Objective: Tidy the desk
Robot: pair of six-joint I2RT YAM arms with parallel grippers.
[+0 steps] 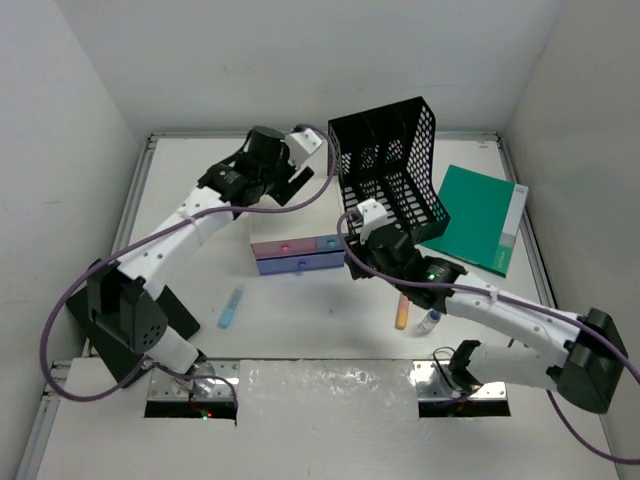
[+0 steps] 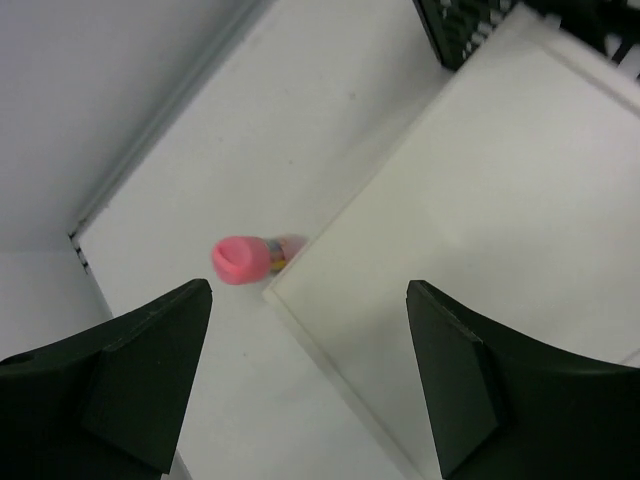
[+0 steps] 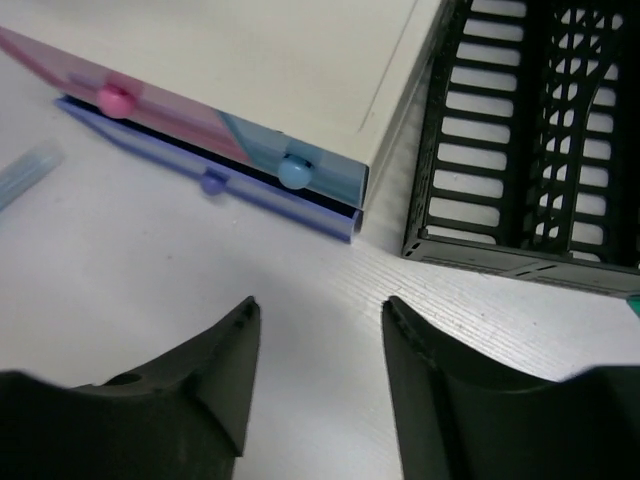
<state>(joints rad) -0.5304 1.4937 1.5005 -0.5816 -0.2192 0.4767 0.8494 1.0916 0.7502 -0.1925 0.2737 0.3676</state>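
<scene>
White and matte, the desk [image 1: 320, 330] spreads across the overhead view, bearing a drawer box [image 1: 297, 255], a black mesh rack [image 1: 390, 160] and a green folder [image 1: 475, 215]. The left wrist view shows the left gripper [image 2: 308, 290] spread and empty above a pink-capped tube [image 2: 240, 260] beside the box. The right wrist view shows the right gripper [image 3: 320, 305] parted, pinching nothing, facing the box's blue knob [image 3: 293, 172].

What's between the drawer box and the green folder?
The black mesh file rack, close beside the end of the drawer box, green folder past its other side. Top view shows all three; right wrist shows rack and box.
</scene>
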